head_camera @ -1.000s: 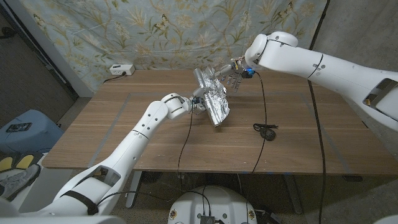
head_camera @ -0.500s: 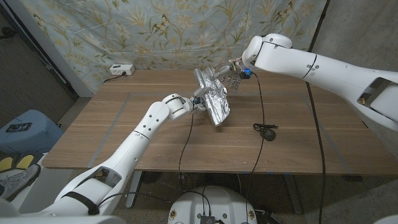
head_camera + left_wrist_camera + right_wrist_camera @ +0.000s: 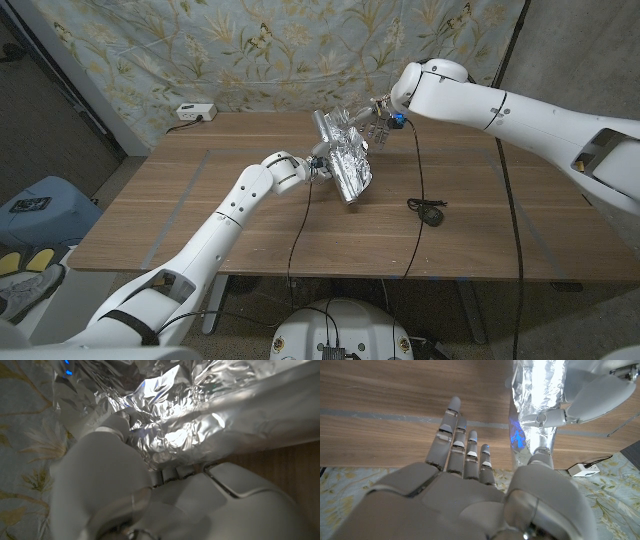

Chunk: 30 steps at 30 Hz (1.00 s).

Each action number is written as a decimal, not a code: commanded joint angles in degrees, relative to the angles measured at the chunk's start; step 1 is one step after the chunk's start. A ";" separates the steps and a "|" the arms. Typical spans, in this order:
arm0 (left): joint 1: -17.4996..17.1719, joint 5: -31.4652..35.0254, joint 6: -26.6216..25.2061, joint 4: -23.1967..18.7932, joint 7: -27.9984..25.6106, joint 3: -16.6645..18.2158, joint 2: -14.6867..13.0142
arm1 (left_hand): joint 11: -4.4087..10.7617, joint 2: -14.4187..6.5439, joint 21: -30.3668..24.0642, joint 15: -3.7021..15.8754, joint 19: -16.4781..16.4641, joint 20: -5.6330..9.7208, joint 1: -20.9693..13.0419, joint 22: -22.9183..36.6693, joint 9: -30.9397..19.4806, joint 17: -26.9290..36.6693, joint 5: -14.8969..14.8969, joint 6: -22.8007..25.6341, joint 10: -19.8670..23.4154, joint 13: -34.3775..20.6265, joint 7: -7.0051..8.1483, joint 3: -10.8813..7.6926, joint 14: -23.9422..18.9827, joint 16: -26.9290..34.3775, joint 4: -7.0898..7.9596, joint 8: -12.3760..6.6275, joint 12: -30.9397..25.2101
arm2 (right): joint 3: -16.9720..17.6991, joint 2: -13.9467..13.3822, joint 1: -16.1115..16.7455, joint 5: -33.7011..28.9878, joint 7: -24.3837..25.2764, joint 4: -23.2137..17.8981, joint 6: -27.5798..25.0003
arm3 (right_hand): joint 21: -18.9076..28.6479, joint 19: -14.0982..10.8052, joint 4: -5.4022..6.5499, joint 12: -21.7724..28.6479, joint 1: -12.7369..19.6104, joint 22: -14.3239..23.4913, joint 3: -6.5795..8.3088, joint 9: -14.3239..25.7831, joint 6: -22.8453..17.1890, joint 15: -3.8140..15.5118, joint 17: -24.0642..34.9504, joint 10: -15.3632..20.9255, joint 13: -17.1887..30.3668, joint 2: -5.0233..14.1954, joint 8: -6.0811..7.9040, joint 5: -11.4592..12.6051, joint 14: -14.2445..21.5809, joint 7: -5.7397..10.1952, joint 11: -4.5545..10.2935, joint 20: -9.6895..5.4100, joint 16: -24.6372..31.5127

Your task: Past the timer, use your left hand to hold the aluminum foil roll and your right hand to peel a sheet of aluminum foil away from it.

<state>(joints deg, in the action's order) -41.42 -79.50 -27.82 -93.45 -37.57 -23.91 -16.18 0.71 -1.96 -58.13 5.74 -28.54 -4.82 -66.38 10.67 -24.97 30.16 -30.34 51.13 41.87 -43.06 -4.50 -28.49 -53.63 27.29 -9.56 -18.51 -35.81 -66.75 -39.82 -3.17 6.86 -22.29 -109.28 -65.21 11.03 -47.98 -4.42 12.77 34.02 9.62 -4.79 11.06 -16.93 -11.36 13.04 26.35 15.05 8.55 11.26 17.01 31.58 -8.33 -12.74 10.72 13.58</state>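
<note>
Left hand (image 3: 318, 166) is gripping the foil roll (image 3: 340, 155) just above the middle of the head frame, holding it off the table (image 3: 200, 200); in its wrist view the hand (image 3: 115, 475) is wrapping round crumpled foil. The roll's long axis is slanting from upper left down to lower right, with a loose wrinkled sheet (image 3: 352, 172) hanging off its lower half. Nearer the camera, a black cable (image 3: 428, 210) is lying right of centre.

Right hand (image 3: 378, 118) is hovering at the roll's upper right, just beside it. In its wrist view the fingers (image 3: 462, 445) are stretching straight and slightly apart over the wood, holding nothing, while the thumb (image 3: 540, 455) is reaching toward the foil (image 3: 540, 395); whether it is touching is hard to tell. So the sheet's free edge is lying to the thumb side of that hand.

Farther back, a white timer-like box (image 3: 195, 110) is sitting at the table's far left edge. The sheet's edge is getting lost in the wrinkles.
</note>
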 commanded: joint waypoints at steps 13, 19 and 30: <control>-1.40 0.24 1.14 -0.74 0.82 0.17 -0.29 | 0.31 -1.55 -0.53 0.52 0.48 0.19 -1.66 0.05 -0.19 0.44 -0.50 0.46 0.06 -0.33 0.30 0.36 -0.03 -0.30 0.15 -0.03 0.20 | 4.19 -0.63 4.19 2.59 4.85 0.39 -0.85 | 1.52 -6.19 -0.35 2.03 2.48 0.40 2.42 0.19 -5.78 3.06 -0.11 5.82 0.86 1.09 1.22 -0.17 7.39 -3.83 0.25 -6.77 1.91; -1.51 0.07 1.17 -0.47 1.37 0.24 -0.39 | 0.31 -1.67 -0.62 0.54 0.52 0.25 -1.64 0.03 -0.14 0.50 -0.56 0.27 -0.06 -0.35 0.00 0.40 0.06 -0.44 0.22 0.10 0.29 | 6.43 -0.52 6.44 3.75 7.11 1.34 -0.68 | 1.97 -8.37 -0.42 2.56 3.26 0.48 3.35 0.23 -7.88 4.63 -0.17 8.18 1.04 1.25 1.58 -0.34 9.96 -3.76 0.37 -8.62 2.52; -1.60 -0.25 1.63 0.49 3.53 0.40 -0.20 | 0.31 -1.59 -0.68 1.03 1.05 0.37 -2.00 0.03 0.02 0.80 -0.53 -0.06 -0.67 -0.24 0.18 0.59 0.48 -0.59 -0.06 0.41 0.76 | 8.85 -0.44 8.67 5.32 9.75 1.92 -0.16 | 2.45 -11.13 -1.47 2.86 5.59 0.53 4.92 0.14 -9.24 6.78 -0.28 10.32 1.42 0.96 1.34 -0.65 13.08 -3.75 0.50 -10.32 3.12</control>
<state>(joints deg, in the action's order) -42.89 -79.56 -26.68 -93.82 -35.77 -23.63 -16.48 0.93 -1.82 -58.54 6.25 -27.60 -4.50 -66.69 10.67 -24.97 30.69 -30.34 51.16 41.63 -43.14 -4.27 -28.02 -53.10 26.85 -9.23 -18.18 -35.15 -60.44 -40.32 3.14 10.62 -15.25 -107.98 -65.94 13.02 -57.73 -5.33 15.26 38.41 10.02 -0.57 11.06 -25.60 -5.22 12.78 35.73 16.12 9.77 12.52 16.52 43.25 -8.83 -12.25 0.59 16.00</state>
